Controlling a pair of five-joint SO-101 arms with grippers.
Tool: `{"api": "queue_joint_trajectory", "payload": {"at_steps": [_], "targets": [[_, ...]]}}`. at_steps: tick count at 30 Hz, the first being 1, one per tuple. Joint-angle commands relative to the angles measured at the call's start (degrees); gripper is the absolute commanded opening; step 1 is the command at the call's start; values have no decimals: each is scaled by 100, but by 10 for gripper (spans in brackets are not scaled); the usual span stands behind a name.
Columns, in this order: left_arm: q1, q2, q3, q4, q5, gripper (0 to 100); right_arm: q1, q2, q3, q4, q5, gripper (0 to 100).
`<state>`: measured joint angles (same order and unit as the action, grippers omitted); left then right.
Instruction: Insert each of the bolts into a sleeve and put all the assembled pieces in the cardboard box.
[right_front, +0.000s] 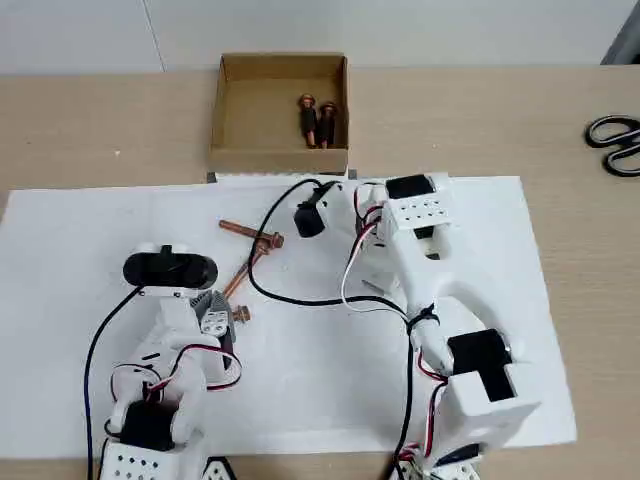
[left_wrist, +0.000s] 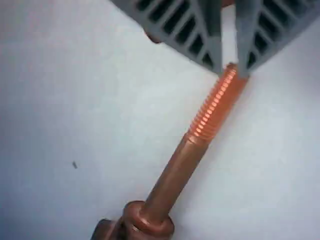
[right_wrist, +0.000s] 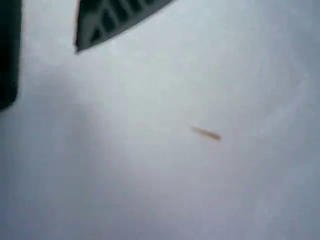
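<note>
My left gripper (left_wrist: 231, 69) is low over the white paper (right_front: 90, 260), its grey fingers (left_wrist: 200, 35) shut on the threaded tip of a copper bolt (left_wrist: 200, 130). That bolt (right_front: 243, 272) lies slanted on the paper with its head pointing away from the gripper. A second bolt (right_front: 250, 233) lies just beyond it. Beside the left gripper (right_front: 215, 315) sits the head of a third copper bolt (right_front: 240, 313). The cardboard box (right_front: 235, 110) stands at the far edge of the paper and holds two assembled pieces (right_front: 317, 120). My right arm (right_front: 415, 215) hangs over the paper just in front of the box.
Black and white cables (right_front: 300, 295) trail across the paper between the arms. Scissors (right_front: 615, 142) lie on the wooden table at the far right. A tiny brown speck (right_wrist: 206, 133) marks the paper under the right arm.
</note>
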<state>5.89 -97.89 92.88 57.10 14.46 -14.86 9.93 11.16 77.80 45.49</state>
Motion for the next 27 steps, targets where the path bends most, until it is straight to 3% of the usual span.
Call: {"api": "queue_joint_trajectory", "payload": {"at_steps": [1, 8, 13, 18, 25, 27], "targets": [[-26, -53, -31, -114, 35, 7, 233, 4, 264, -180, 26, 176], [-26, -53, -31, -114, 35, 7, 479, -4, 607, -286, 18, 176], [-26, -53, -31, -114, 35, 7, 338, -4, 615, -391, -35, 176], [-26, -53, -31, -114, 35, 7, 84, -4, 607, -655, -615, 176], [-26, -53, -31, -105, 35, 7, -101, -4, 624, -664, -659, 173], [-26, -53, -31, -105, 35, 7, -75, -4, 624, -664, -659, 134]]}}
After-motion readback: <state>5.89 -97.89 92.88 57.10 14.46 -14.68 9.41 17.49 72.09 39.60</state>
